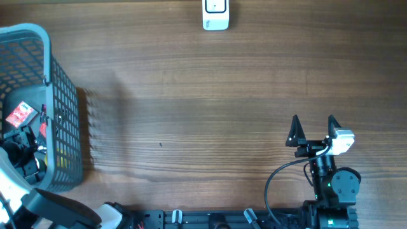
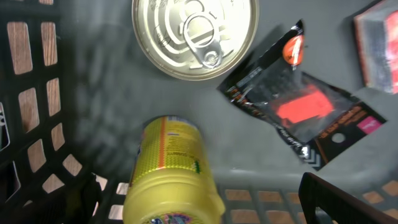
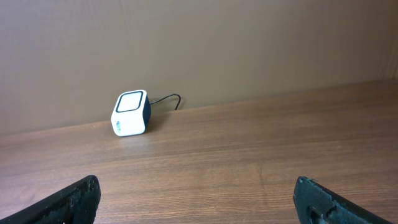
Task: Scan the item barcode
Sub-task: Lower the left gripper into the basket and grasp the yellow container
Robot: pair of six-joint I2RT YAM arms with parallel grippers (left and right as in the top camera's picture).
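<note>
The white barcode scanner stands at the table's far edge, and the right wrist view shows the scanner ahead to the left. My left gripper is down inside the grey basket, open. A yellow bottle lies on its side between the spread jaws, nearer the left one, and is not gripped. Beyond it lie a pull-tab can, a black and red pouch and a red packet. My right gripper hangs open and empty over the table at the near right.
The basket's mesh walls close in on the left gripper at left and front. A cable runs from behind the scanner along the back wall. Bare wooden tabletop lies between the basket and the right arm.
</note>
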